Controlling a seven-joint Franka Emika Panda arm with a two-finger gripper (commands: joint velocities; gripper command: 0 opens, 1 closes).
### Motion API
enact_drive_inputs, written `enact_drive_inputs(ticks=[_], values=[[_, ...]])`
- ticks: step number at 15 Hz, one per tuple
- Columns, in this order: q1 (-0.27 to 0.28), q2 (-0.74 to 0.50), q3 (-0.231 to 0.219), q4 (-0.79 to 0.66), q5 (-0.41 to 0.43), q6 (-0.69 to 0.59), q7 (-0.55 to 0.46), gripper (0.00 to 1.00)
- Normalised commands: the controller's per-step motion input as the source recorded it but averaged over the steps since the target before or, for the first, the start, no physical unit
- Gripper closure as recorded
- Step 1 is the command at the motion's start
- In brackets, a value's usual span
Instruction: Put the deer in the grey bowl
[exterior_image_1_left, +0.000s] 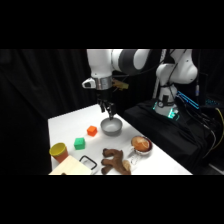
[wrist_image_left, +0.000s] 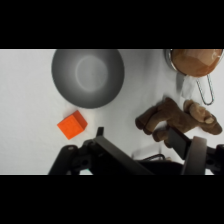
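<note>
the gripper (exterior_image_1_left: 107, 110) hangs over the grey bowl (exterior_image_1_left: 111, 127); whether it is spread cannot be told. both views show the bowl empty, the deer (wrist_image_left: 175, 117) apart.

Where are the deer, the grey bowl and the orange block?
deer (wrist_image_left: 175, 117), wrist view, on its body.
grey bowl (wrist_image_left: 88, 76), wrist view, on its inner floor.
orange block (wrist_image_left: 72, 124), wrist view, on its top face.

Arm reaching over table, claw (exterior_image_1_left: 107, 108) pointing down.
</note>
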Motion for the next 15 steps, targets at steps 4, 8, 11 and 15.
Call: enact_drive_inputs(ticks=[4,8,11,15], values=[[0.001,0.02,0.024,0.02,0.030,0.03,0.06,0.00],[0.080,0.09,0.075,0.04,0.022,0.13,0.25,0.00],[0.129,0.18,0.086,0.10,0.019,0.18,0.33,0.00],[0.133,0.26,0.032,0.17,-0.057,0.22,0.41,0.00]])
